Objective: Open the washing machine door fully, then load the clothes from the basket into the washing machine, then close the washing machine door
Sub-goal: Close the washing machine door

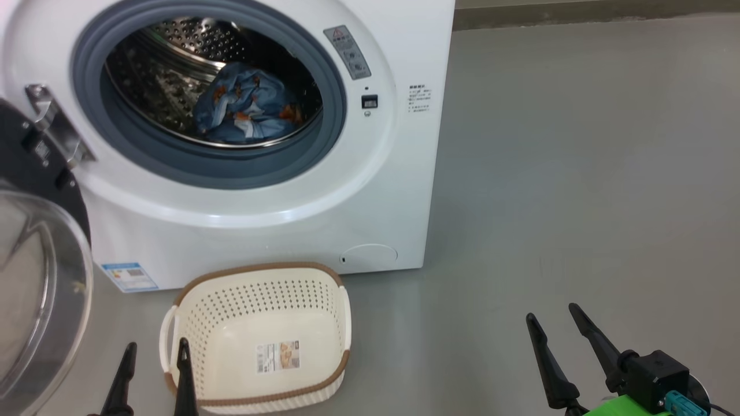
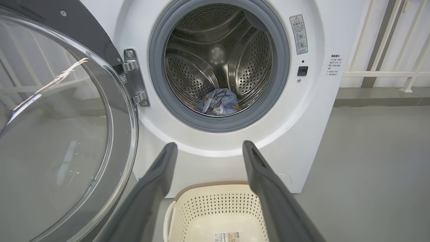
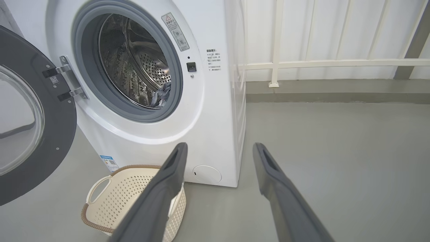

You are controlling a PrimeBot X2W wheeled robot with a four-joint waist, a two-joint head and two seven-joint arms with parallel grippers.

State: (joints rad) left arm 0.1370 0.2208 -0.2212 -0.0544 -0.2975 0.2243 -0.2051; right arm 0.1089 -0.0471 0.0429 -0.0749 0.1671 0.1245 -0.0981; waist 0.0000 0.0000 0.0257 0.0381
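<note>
Plainly the loading looks done: the clothes lie in the drum at upper centre of the head view, and the basket at bottom centre holds only its label. The left gripper at lower left and the right gripper at lower right both stand spread and empty. What remains, I judge, is shutting the washing machine door, swung out at the left edge. A finger could slide off its glossy curved glass, and the basket, just before the washing machine, may get knocked by the swing. Fabric lying towards the grey gasket could be pinched.
</note>
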